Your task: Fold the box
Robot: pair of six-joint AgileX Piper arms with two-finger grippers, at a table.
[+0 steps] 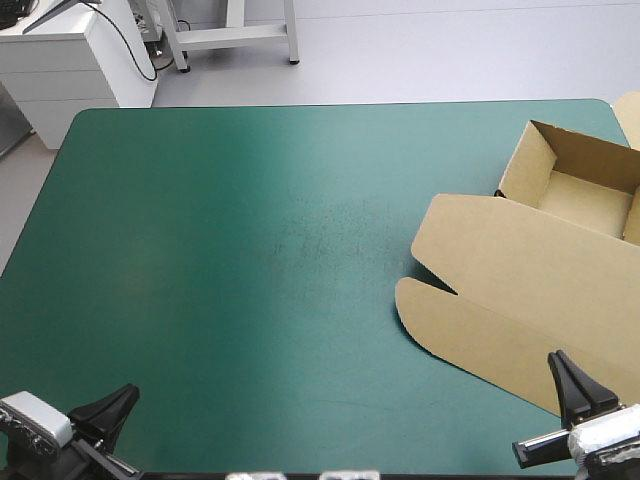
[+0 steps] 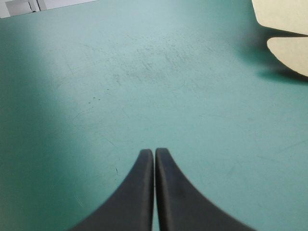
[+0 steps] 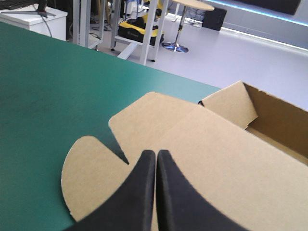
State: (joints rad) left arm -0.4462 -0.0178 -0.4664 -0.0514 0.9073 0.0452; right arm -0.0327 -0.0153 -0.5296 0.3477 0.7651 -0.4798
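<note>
The brown box (image 1: 540, 270) lies at the table's right side as an open tray (image 1: 585, 190) with its walls raised and its lid (image 1: 520, 290) flat toward the front, rounded flaps at the lid's left end. My right gripper (image 1: 572, 380) is shut and empty, hovering over the lid's front edge; in its own view the fingers (image 3: 156, 159) meet above the lid (image 3: 207, 163), the tray (image 3: 274, 115) beyond. My left gripper (image 1: 118, 400) is shut and empty at the front left corner, over bare teal-green cover (image 2: 144, 86). The lid's rounded flaps (image 2: 288, 48) show far ahead of it, to the right.
A wide stretch of teal-green cover (image 1: 250, 250) lies between the left gripper and the box. The box reaches past the table's right edge. Another piece of brown board (image 1: 630, 115) shows at the far right corner.
</note>
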